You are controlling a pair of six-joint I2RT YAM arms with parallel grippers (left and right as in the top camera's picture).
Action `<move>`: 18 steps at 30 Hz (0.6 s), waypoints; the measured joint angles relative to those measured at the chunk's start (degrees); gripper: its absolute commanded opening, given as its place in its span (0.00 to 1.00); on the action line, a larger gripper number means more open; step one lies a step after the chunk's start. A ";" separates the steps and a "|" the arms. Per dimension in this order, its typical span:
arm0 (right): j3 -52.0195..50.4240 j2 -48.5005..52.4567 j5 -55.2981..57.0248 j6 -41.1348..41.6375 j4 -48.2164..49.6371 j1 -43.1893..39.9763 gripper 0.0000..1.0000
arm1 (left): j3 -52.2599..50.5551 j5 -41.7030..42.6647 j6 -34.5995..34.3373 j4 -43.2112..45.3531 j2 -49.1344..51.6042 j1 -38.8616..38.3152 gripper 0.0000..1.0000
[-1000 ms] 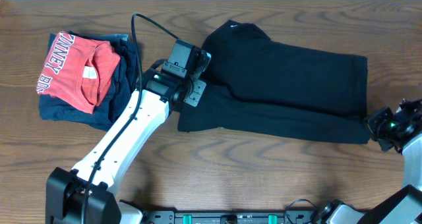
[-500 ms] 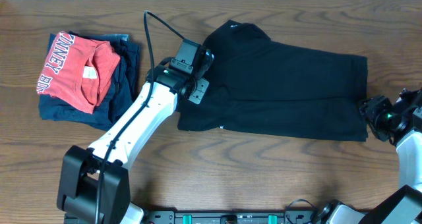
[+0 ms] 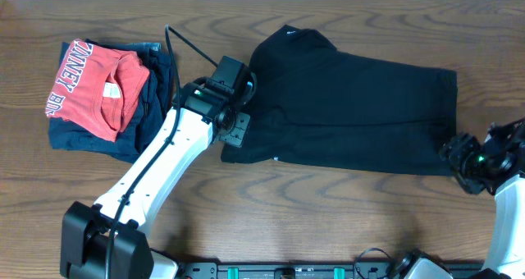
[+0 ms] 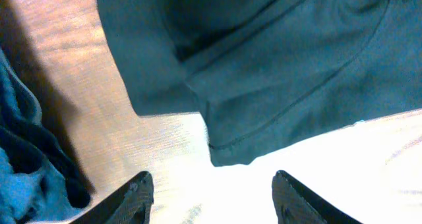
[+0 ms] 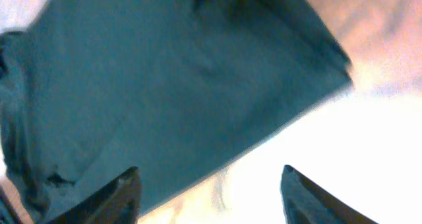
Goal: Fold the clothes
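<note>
Black shirt (image 3: pixel 353 107) lies flat on the wooden tabletop (image 3: pixel 328 221), right of centre, folded into a long band running left to right. Small white logo (image 3: pixel 291 33) faces up near its upper-left end; a tiny white speck shows at the lower edge, too small to identify. Left arm (image 3: pixel 164 164) reaches diagonally from the near-left corner, with its wrist at the shirt's left end. Left wrist view: left fingers (image 4: pixel 138 196) are spread apart with nothing between them, only bare tabletop; a stitched corner of the shirt (image 4: pixel 264 66) lies just ahead of the tips, not touching them. Right arm (image 3: pixel 500 172) sits at the shirt's lower-right corner. Right wrist view: right fingers (image 5: pixel 125 192) are likewise released and spread, gripping nothing, with the shirt (image 5: pixel 165 85) filling the frame ahead and its edge running close by the finger on the view's left; cannot tell whether it touches. Left side of tabletop: a red shirt (image 3: pixel 90 86) with white lettering rests on top of a navy garment (image 3: pixel 152 107), a pile apart from the black shirt, with the left arm between them. A navy fold also shows at the left edge of the left wrist view.
</note>
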 measured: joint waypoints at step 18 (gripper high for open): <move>-4.55 15.56 8.31 1.60 9.38 -0.02 0.80 | -13.70 2.21 -4.76 10.91 4.79 0.00 0.66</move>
